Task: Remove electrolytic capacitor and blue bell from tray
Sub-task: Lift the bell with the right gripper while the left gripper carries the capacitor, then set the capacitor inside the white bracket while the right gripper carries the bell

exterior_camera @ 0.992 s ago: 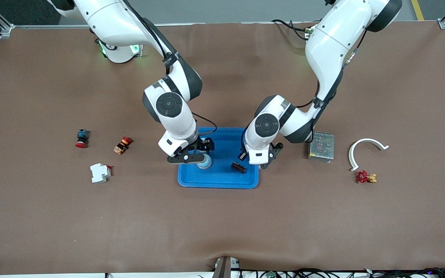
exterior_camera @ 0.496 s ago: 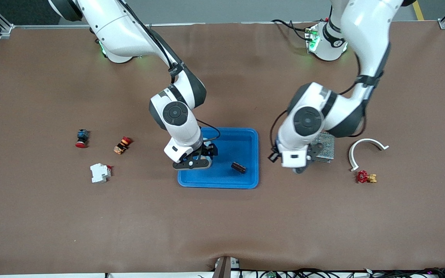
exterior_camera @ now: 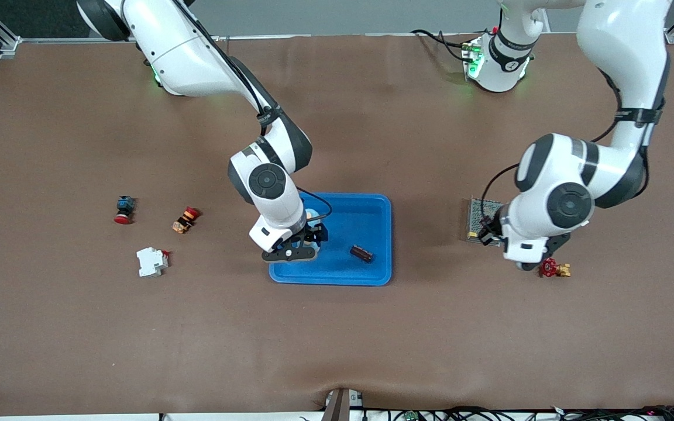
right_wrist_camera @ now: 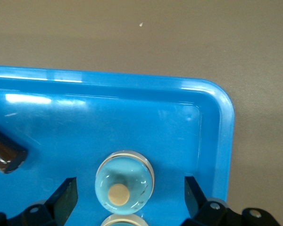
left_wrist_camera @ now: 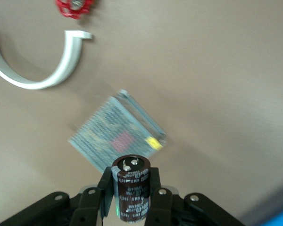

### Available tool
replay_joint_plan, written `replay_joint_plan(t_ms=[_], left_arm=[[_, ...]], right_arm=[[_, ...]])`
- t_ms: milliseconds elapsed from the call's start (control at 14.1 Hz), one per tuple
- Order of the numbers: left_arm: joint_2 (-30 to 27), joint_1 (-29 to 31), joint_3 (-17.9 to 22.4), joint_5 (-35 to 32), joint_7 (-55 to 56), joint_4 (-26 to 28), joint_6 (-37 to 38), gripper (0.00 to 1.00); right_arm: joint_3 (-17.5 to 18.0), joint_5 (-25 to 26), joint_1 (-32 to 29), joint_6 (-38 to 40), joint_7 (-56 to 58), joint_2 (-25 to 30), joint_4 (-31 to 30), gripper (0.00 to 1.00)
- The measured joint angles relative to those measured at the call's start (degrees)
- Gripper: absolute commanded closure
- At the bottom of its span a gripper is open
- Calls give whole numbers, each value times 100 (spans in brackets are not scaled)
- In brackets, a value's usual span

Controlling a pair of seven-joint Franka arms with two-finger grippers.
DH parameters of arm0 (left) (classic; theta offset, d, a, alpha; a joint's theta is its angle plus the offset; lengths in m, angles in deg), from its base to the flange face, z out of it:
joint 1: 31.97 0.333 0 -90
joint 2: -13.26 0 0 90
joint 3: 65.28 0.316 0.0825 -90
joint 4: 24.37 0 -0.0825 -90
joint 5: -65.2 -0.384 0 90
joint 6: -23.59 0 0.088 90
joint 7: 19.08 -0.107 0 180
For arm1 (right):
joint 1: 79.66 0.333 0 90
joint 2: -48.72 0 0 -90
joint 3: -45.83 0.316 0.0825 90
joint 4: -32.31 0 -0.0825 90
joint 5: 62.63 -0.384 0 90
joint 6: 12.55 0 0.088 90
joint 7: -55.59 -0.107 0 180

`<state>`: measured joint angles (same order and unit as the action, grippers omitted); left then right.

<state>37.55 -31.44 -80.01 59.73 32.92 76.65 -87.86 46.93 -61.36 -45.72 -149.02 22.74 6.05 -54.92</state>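
The left arm has swung clear of the bright blue rectangular plastic tray (exterior_camera: 360, 210)! A second ago it hung at the tray's rim. Now the left hand (left_wrist_camera: 131, 197) is over the brown table (exterior_camera: 337, 339) toward the left arm's end, above the silver mesh-covered metal box (left_wrist_camera: 114, 137) and near the red-handled brass valve (exterior_camera: 549, 268).

It is clamped on the dark brown cylindrical electrolytic capacitor (left_wrist_camera: 132, 181), so that item looks to be out of the tray. The capacitor's long axis runs along the fingers, terminal end facing up toward the wrist camera.

The right hand (exterior_camera: 289, 252) has sunk lower over the tray's corner, fingers spread wide either side of the round light-blue bell (right_wrist_camera: 125, 183), nothing gripped yet. The bell sits dome up. A small dark cylindrical part (exterior_camera: 361, 254) lies flat in the tray.
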Motion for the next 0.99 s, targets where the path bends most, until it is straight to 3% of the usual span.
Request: replay_joint_plan(t_ms=[283,638,992], left_arm=[[-181,662,8,-277,-639,532,11,100],[-49,1658,17,-786,-1646,682,-418,100],[425,1934,15,-1052,-1918,722,-1239,100]], right_arm=[[9,14,22,-131,45,-155,10,0],[24,15,41,-231,56,-329,36,0],[54,15,77,-385,66,-448,43,0]])
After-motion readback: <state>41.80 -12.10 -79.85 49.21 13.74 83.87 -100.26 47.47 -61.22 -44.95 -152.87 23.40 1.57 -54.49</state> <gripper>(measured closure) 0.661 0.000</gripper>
